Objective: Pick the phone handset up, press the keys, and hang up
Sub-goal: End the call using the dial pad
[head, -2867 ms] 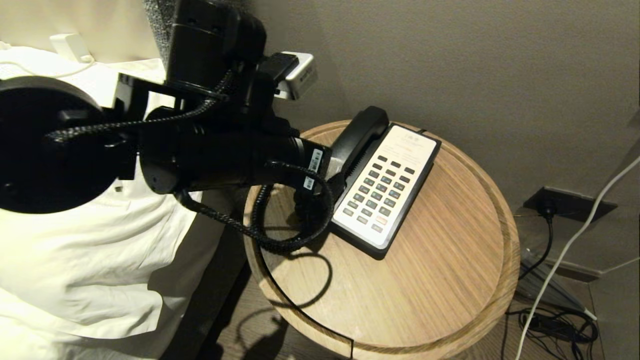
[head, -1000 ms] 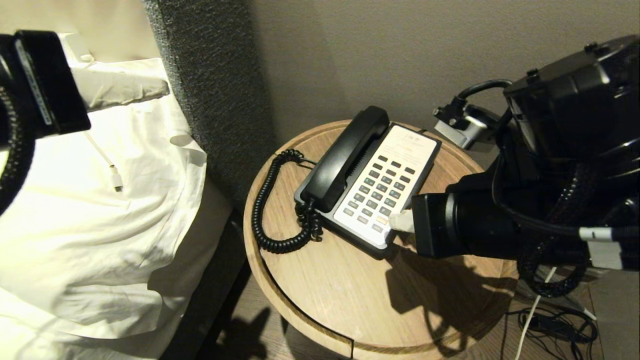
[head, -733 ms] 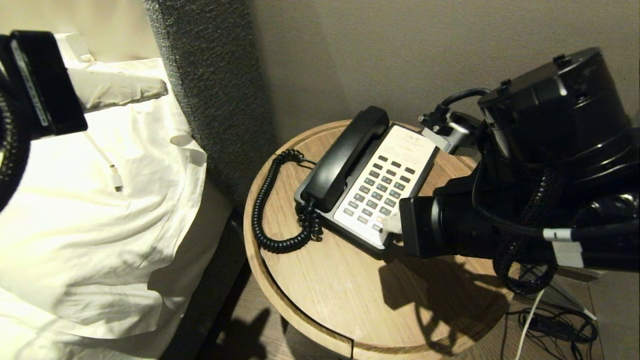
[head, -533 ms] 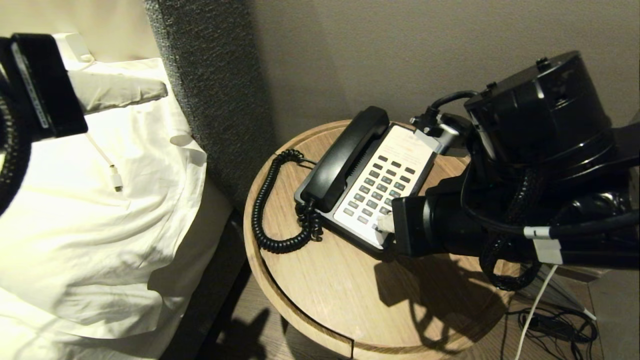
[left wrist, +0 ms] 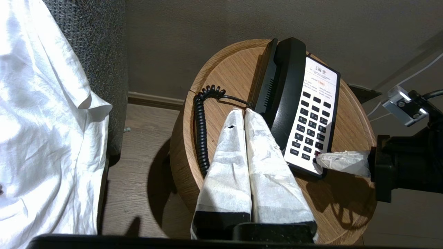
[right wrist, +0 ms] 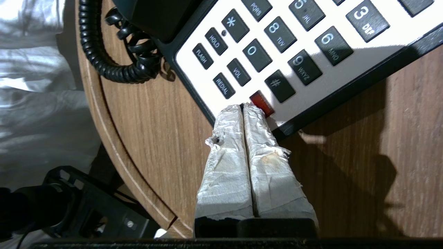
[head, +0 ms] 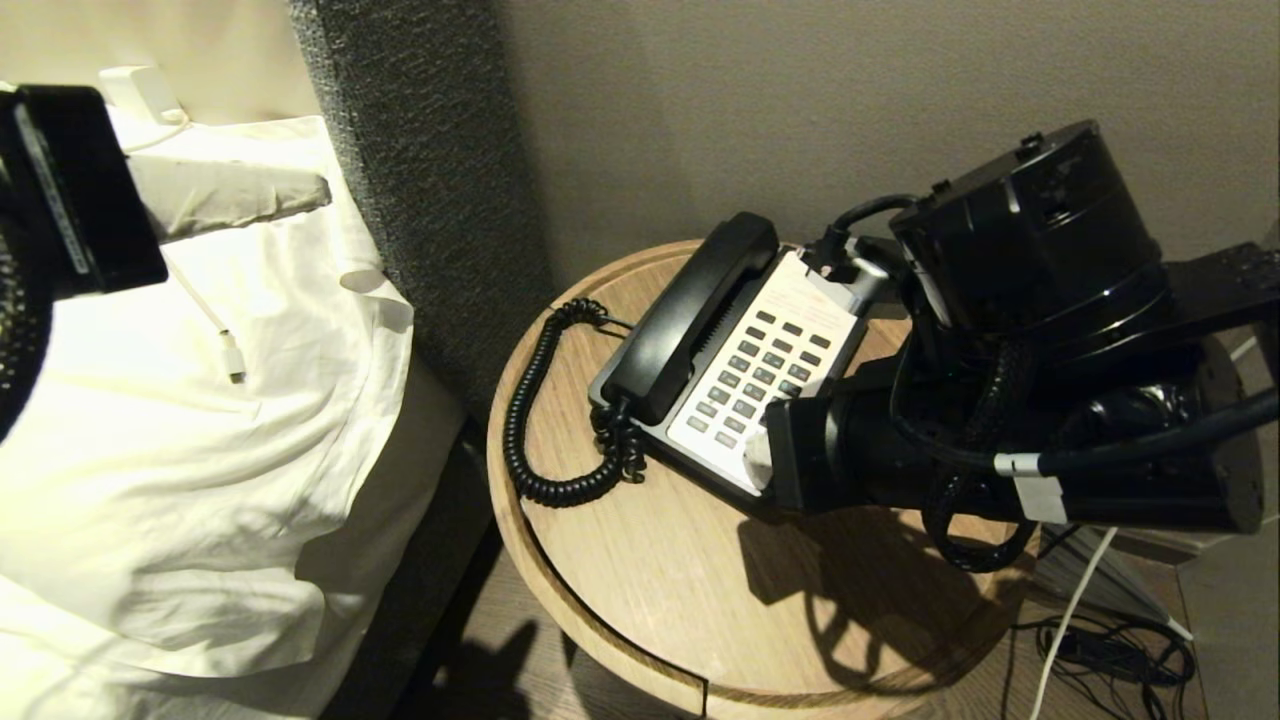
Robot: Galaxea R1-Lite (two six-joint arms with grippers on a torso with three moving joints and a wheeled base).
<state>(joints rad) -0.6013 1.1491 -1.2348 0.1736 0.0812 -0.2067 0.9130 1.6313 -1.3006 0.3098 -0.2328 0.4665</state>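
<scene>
Because the right gripper (right wrist: 243,105) has its tape-wrapped fingers (right wrist: 228,152) pressed flat together with nothing between them, the blunt double tip is wider than any one of the keys (right wrist: 263,52). It sits at the near edge of the faceplate, just beside the red-orange button (right wrist: 262,102) and the REDIAL key (right wrist: 224,85), so a push here could catch two keys at once or land on the black surround. I judge a slanting push could also shove the phone base (head: 800,395) across the round wooden counter (head: 700,590), since nothing braces it.

The phone handset (head: 690,315) lies in its cradle along the left side of the base, its coiled cord (head: 530,410) looping on the counter to the left. That order may be the larger risk: keys are being addressed with the handset not lifted.

The left gripper (left wrist: 245,111), fingers likewise closed and empty, hangs well to the left over the bed (head: 180,420).
</scene>
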